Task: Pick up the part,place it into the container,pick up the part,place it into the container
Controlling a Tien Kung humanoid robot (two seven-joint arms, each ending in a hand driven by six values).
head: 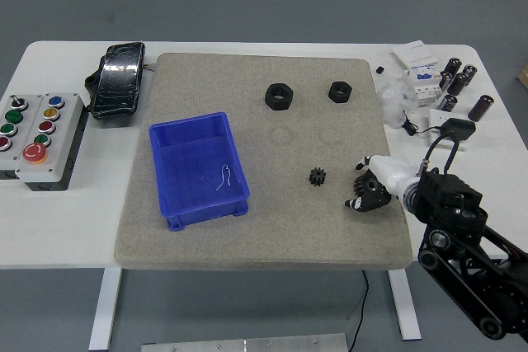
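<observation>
A blue container (198, 169) stands on the left half of the beige mat (264, 237); it holds only a thin white scrap. Four black parts lie on the mat: a small gear (318, 176) right of the container, two hex nuts (280, 96) (339, 91) farther back, and a larger gear between my right hand's fingers. My right hand (364, 193) comes in from the lower right and hovers at the mat's right edge, a short way right of the small gear and not touching it. Its fingers are relaxed and hold nothing. My left arm is out of view.
Two grey button boxes (37, 129) sit at the table's left edge, with a black wrapped device (118, 80) behind them. At the back right are a white breaker (419, 72), several black cylinders (459, 84), plastic wrap and a black cable (429, 131).
</observation>
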